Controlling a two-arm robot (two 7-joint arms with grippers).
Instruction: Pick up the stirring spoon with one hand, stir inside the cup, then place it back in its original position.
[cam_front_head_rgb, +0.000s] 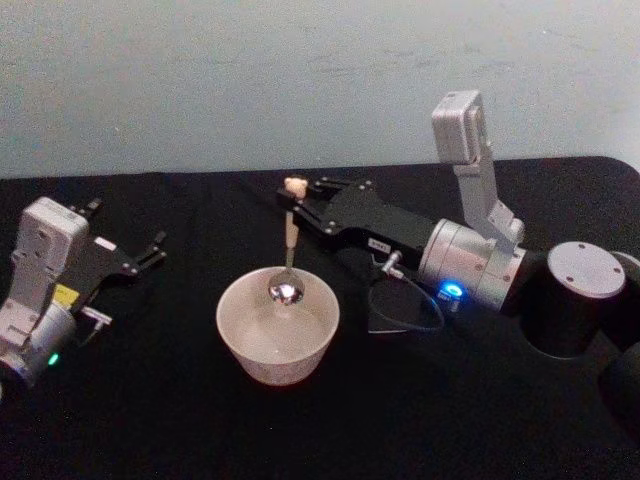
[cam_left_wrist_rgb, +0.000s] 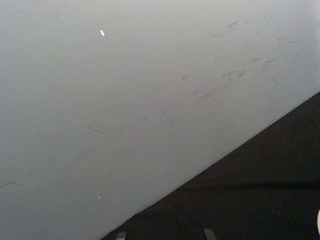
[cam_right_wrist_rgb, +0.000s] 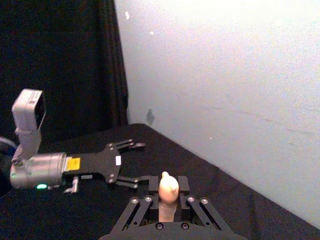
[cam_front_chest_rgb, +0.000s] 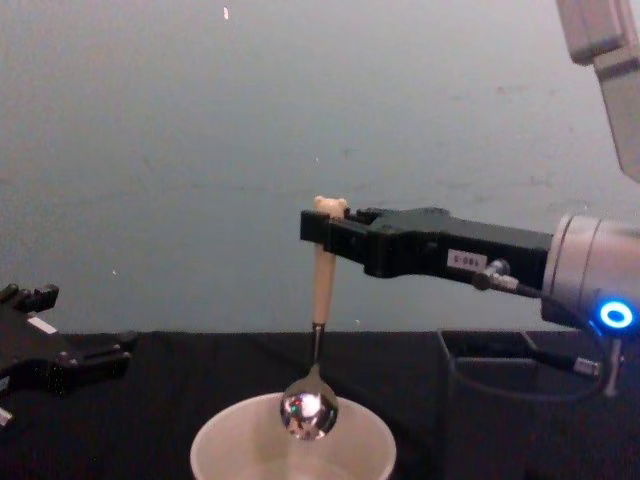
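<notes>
The right gripper (cam_front_chest_rgb: 320, 228) is clamped on the slim stirring spoon (cam_front_chest_rgb: 322, 285), which has a cream bear-topped handle and a dark metal stem. It holds the spoon upright, shiny bowl at the mouth of the wide round cream-white cup (cam_front_head_rgb: 280, 362). Pick-up looks done, and stirring seems done too. The return is left: the dark square holder (cam_front_head_rgb: 405, 300), faint against the black cloth (cam_front_head_rgb: 150, 400), seems to stand just right of the cup. The left gripper (cam_front_head_rgb: 150, 250) rests well to the left, fingers spread.

Right tool (cam_front_head_rgb: 293, 203) extended, clamped; left tool (cam_front_head_rgb: 124, 226) parked, spread.
</notes>
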